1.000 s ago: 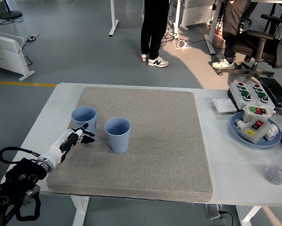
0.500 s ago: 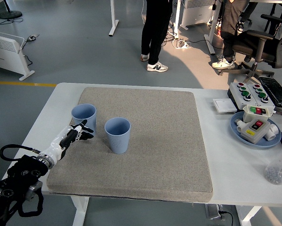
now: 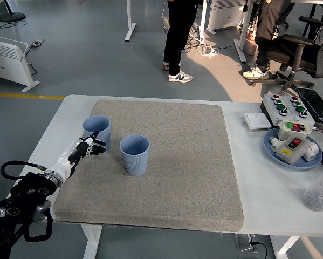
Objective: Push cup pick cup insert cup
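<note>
Left hand [image 3: 89, 147], shown at about eight o'clock on the grey mat [image 3: 204, 178]: I read its fingers [image 3: 99, 144] as loosely spread and clamped on nothing, the tips resting against or just short of the near wall of the rear cup [image 3: 97, 129]; contact cannot be confirmed from this view. Compared with a second ago, the hand has climbed up and slightly away from me, from a spot between the two cups to the base of the rear one, and the forearm has stretched out along the same line. The rear cup appears to sit a touch farther toward twelve o'clock than before, which I take as the start of the push step; the shift is small and I hold that loosely. The front cup [image 3: 134, 155] stands upright just toward four o'clock of the hand, apart from the rear cup and unmoved. Both cups remain open-mouthed and upright, so picking and nesting lie ahead. My right arm is outside the view. On the white tabletop [image 3: 69, 110], at three o'clock, a blue tray [image 3: 273, 147] carrying a button box stays well clear of the work.
</note>
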